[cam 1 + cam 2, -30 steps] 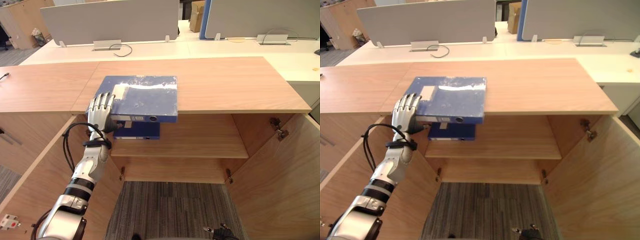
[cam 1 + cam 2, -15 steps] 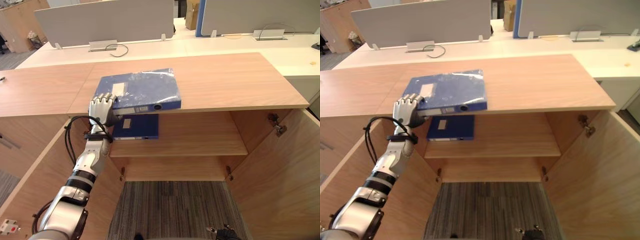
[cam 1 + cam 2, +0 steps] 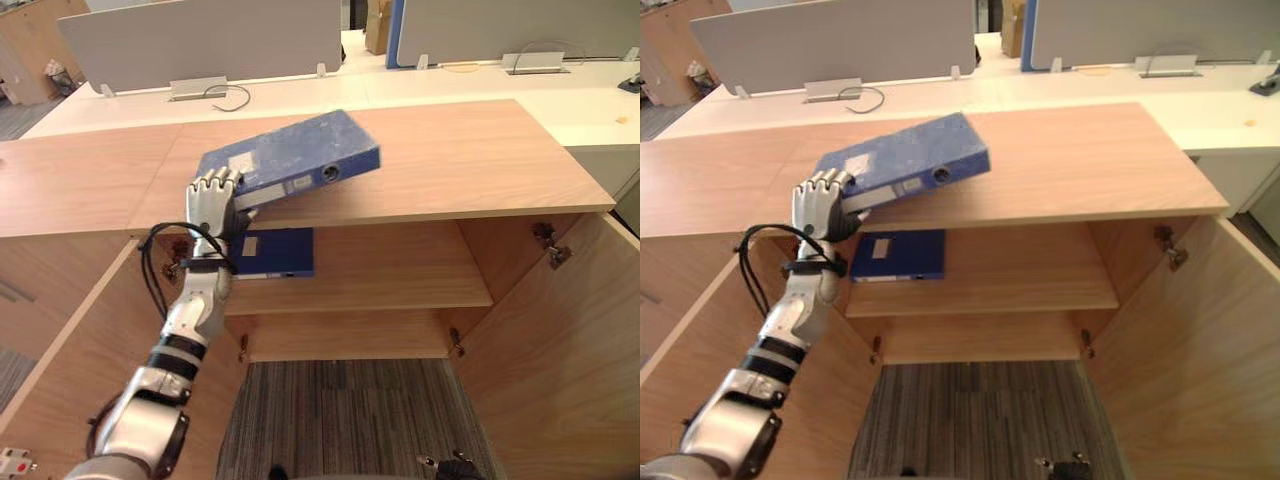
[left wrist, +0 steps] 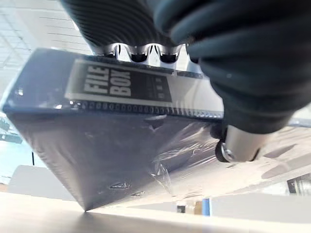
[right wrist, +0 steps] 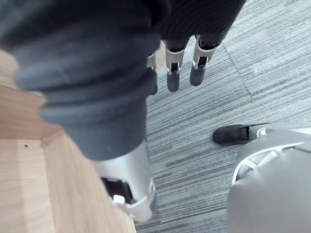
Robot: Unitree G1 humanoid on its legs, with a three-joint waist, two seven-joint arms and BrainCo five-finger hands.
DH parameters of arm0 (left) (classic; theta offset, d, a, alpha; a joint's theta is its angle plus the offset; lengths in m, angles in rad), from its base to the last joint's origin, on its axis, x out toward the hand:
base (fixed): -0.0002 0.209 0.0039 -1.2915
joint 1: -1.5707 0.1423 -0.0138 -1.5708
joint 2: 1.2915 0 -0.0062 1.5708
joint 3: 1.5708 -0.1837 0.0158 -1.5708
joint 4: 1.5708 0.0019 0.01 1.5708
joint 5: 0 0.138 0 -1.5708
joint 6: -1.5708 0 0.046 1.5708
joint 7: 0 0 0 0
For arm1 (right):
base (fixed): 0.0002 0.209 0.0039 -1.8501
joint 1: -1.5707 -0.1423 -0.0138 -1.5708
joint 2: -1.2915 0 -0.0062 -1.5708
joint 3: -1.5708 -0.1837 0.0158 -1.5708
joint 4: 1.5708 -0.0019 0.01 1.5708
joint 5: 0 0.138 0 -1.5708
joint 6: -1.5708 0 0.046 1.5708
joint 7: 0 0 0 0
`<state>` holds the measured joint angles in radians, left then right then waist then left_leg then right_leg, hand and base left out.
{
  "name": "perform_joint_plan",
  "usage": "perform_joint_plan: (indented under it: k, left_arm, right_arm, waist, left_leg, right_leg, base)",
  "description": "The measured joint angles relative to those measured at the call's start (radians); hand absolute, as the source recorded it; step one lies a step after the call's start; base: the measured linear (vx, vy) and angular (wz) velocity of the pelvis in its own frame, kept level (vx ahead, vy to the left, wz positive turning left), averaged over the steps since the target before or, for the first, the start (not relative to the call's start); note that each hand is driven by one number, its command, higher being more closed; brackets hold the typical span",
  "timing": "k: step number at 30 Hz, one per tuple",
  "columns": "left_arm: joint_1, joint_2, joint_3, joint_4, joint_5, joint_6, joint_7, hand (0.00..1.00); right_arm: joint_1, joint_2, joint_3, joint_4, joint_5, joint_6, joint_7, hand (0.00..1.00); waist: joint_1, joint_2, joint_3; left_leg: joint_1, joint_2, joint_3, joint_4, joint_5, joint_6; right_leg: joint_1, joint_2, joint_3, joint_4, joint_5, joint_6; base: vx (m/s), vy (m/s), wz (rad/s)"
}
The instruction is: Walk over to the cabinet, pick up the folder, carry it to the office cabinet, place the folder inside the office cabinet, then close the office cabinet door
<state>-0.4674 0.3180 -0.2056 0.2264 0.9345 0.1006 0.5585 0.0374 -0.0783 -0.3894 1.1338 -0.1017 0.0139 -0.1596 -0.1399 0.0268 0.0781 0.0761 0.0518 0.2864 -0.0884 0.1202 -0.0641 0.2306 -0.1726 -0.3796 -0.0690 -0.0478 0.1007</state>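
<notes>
Pick-up step: left hand clamps folder by corner, tilted on cabinet top; right hand hangs slack. Next: lift clear, carry.

Folders, blue: we count two, the upper folder tilted above the cabinet top and the lower folder flat on the cabinet's shelf.
Cabinets: two side by side, the open one with one shelf.
Doors of the open cabinet: two, the left door and the right door, both open.
Grey desk screens behind the cabinet: we count two, the left screen and the right screen.
</notes>
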Motion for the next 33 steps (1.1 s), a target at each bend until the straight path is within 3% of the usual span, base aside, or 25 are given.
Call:
perform_joint_plan:
  k: [4, 8, 10, 13, 20, 22, 24, 27, 33]
  left_arm:
    - [0.162, -0.122, -0.002, -0.235, -0.148, -0.081, -0.001, 1.0]
    - [0.31, -0.183, -0.002, -0.363, -0.413, -0.19, -0.028, 1.0]
    - [0.376, -0.193, 0.001, -0.375, -0.577, -0.241, -0.078, 1.0]
    - [0.445, -0.192, 0.015, -0.375, -0.817, -0.284, -0.157, 1.0]
    - [0.534, -0.171, 0.069, -0.376, -1.243, -0.307, -0.294, 1.0]
    - [0.578, -0.163, 0.079, -0.436, -1.409, -0.307, -0.342, 1.0]
    - [0.615, -0.169, 0.082, -0.491, -1.483, -0.308, -0.373, 1.0]
    - [0.661, -0.181, 0.083, -0.577, -1.54, -0.316, -0.428, 1.0]
    - [0.729, -0.215, 0.1, -0.611, -1.569, -0.324, -0.474, 1.0]
  right_arm:
    - [0.006, 0.002, -0.024, 0.0, 0.001, 0.019, -0.005, 0.0]
    - [0.017, 0.003, -0.024, 0.0, 0.002, 0.026, -0.008, 0.0]
    - [0.028, 0.003, -0.024, 0.0, 0.004, 0.026, -0.008, 0.0]
    - [0.034, 0.003, -0.024, 0.0, 0.024, 0.025, -0.007, 0.0]
    - [0.028, 0.002, 0.041, -0.038, 0.101, 0.022, -0.006, 0.0]
    - [0.042, 0.005, 0.147, -0.191, 0.155, 0.014, -0.004, 0.0]
    - [0.074, 0.012, 0.198, -0.363, 0.197, 0.0, 0.0, 0.0]
    - [0.159, 0.043, 0.232, -0.743, 0.245, -0.04, 0.003, 0.0]
    - [0.275, 0.14, 0.235, -1.136, 0.354, -0.111, 0.01, 0.0]
  waist:
    - [0.013, 0.002, 0.002]
    - [0.027, 0.003, 0.003]
    - [0.038, 0.003, 0.003]
    - [0.045, 0.003, 0.003]
    - [0.051, 0.003, 0.003]
    - [0.051, 0.001, 0.001]
    - [0.047, 0.001, 0.001]
    - [0.043, 0.0, -0.001]
    - [0.041, -0.002, -0.001]
  left_leg:
    - [0.0, -0.002, -0.001, 0.0, -0.002, 0.0]
    - [0.0, 0.0, -0.003, -0.001, -0.003, 0.0]
    - [0.0, 0.001, -0.005, -0.002, -0.004, 0.001]
    - [0.0, 0.0, -0.008, -0.004, -0.006, 0.002]
    - [0.0, 0.001, -0.01, -0.005, -0.006, 0.002]
    - [-0.007, 0.006, 0.004, 0.0, -0.005, 0.003]
    - [-0.013, 0.007, 0.007, 0.001, -0.005, 0.003]
    - [-0.023, 0.009, 0.009, 0.001, -0.004, 0.004]
    - [-0.023, 0.013, 0.032, 0.001, -0.005, 0.004]
  right_leg:
    - [0.0, -0.001, 0.0, -0.001, 0.0, 0.0]
    - [0.002, 0.001, 0.0, -0.001, -0.001, -0.002]
    - [0.002, 0.002, 0.0, 0.0, -0.003, -0.005]
    - [0.002, 0.001, -0.001, 0.002, -0.004, -0.006]
    - [0.001, 0.002, 0.0, 0.004, -0.003, -0.005]
    - [-0.02, 0.002, 0.024, 0.015, -0.002, -0.002]
    - [-0.035, 0.001, 0.031, 0.024, -0.002, -0.002]
    - [-0.051, 0.001, 0.034, 0.035, -0.002, -0.002]
    - [-0.074, 0.0, 0.061, 0.05, -0.002, -0.001]
  base:
    - [-0.01, 0.019, 0.0]
    - [0.0, 0.0, 0.0]
    - [0.0, 0.0, 0.0]
    - [0.0, 0.0, 0.0]
    - [0.0, 0.0, 0.0]
    - [0.0, 0.004, -0.18]
    - [-0.01, 0.019, -0.14]
    - [-0.03, 0.023, -0.03]
    - [-0.06, 0.023, -0.13]
